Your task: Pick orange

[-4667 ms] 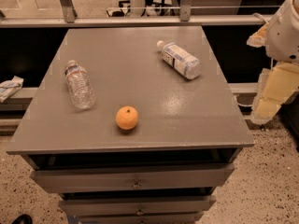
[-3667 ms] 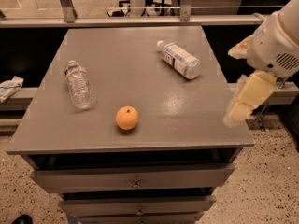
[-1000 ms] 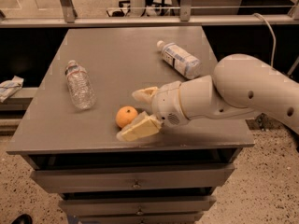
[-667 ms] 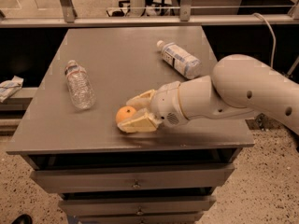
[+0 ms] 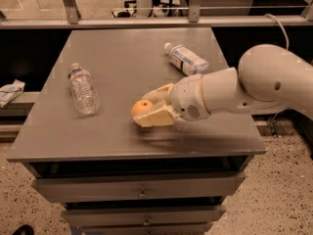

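The orange [image 5: 140, 105] is a small round fruit near the middle front of the grey table top [image 5: 117, 48]. My gripper [image 5: 143, 110] reaches in from the right on a thick white arm [image 5: 254, 84]. Its two cream fingers [image 5: 155, 117] are shut on the orange, one behind it and one in front. The orange seems held just above the surface, with a shadow beneath it. Its right side is hidden by the gripper.
A clear plastic bottle [image 5: 83, 89] lies on the left of the table. A labelled bottle [image 5: 186, 58] lies at the back right, close behind my arm. Drawers [image 5: 142, 192] are below the front edge. A white cloth [image 5: 10, 92] lies far left.
My gripper has closed on the orange and moved it slightly up and to the right. Earlier the arm swung in from the right edge of the table.
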`<state>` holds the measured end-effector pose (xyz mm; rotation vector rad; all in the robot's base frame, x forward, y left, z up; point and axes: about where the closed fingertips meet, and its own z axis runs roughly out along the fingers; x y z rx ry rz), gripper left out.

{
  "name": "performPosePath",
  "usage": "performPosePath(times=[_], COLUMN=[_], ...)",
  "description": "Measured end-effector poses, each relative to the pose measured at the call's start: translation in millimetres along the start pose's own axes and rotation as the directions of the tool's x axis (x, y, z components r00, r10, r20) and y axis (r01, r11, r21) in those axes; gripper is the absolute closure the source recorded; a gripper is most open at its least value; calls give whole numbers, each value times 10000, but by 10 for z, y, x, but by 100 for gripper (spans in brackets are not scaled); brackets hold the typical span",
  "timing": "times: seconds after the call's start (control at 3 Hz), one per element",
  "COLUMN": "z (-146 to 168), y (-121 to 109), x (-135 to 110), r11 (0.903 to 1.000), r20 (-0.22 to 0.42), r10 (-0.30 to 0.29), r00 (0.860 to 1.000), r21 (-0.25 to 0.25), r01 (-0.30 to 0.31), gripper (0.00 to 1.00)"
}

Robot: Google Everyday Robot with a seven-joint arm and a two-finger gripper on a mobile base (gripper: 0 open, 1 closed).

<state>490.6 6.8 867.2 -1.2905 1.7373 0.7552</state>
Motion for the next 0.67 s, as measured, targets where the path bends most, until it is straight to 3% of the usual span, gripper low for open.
performPosePath(times=[0.33, 0.67], z=[-352, -409], y=[-280, -315], x=[-161, -259], r11=[9995, 9997], r20=[571, 677], r10=[293, 137], r00=[9979, 9976], r21=[129, 206], r01=[-300, -151], gripper=[100, 100])
